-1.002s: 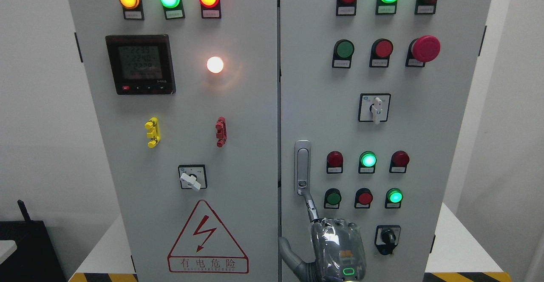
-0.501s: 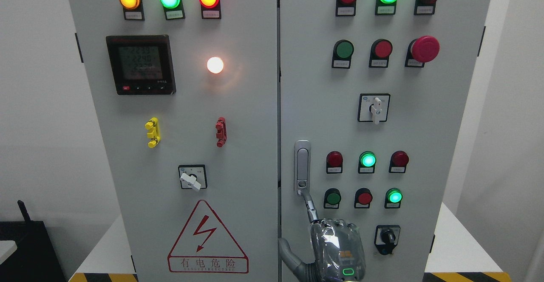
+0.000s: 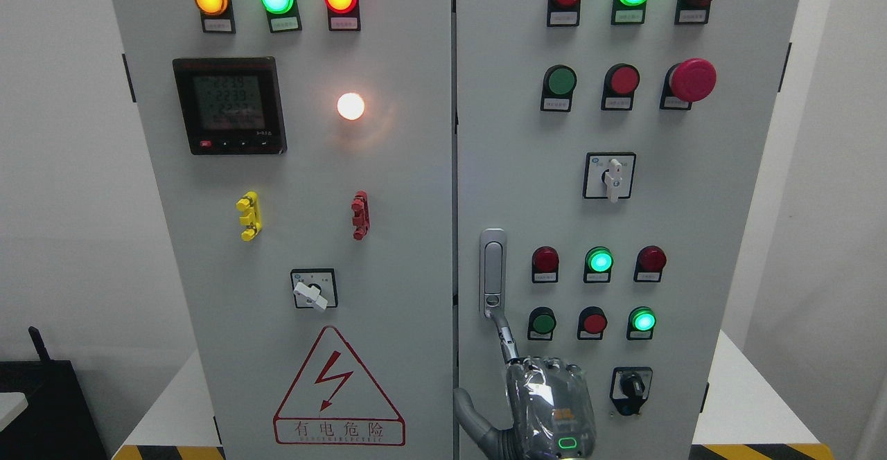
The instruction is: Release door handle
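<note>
Door handle (image 3: 493, 273), silver and tall, sits upright on the left edge of the right cabinet door (image 3: 693, 190), just beside the gap between the two doors. One robot hand (image 3: 551, 404) comes up from the bottom edge, a little right of the middle, and it is my right hand. One thin finger (image 3: 504, 332) points up and its tip touches the bottom end of the handle, by the small keyhole. The thumb sticks out to the left and touches nothing. The other fingers are hidden behind the shiny back of the hand, so I cannot tell if they are curled. The hand does not wrap around the handle. On the right door I count twelve round lights and buttons, one big red mushroom button (image 3: 691, 79) among them, and two turn switches. The hand stands just left of the lowest black switch (image 3: 630, 389). On the left door (image 3: 305, 190) there are four glowing lights, one dark meter screen (image 3: 229, 105), one yellow clip (image 3: 249, 215), one red clip (image 3: 359, 215), one turn switch (image 3: 313, 289), and one red lightning warning triangle (image 3: 338, 391).
</note>
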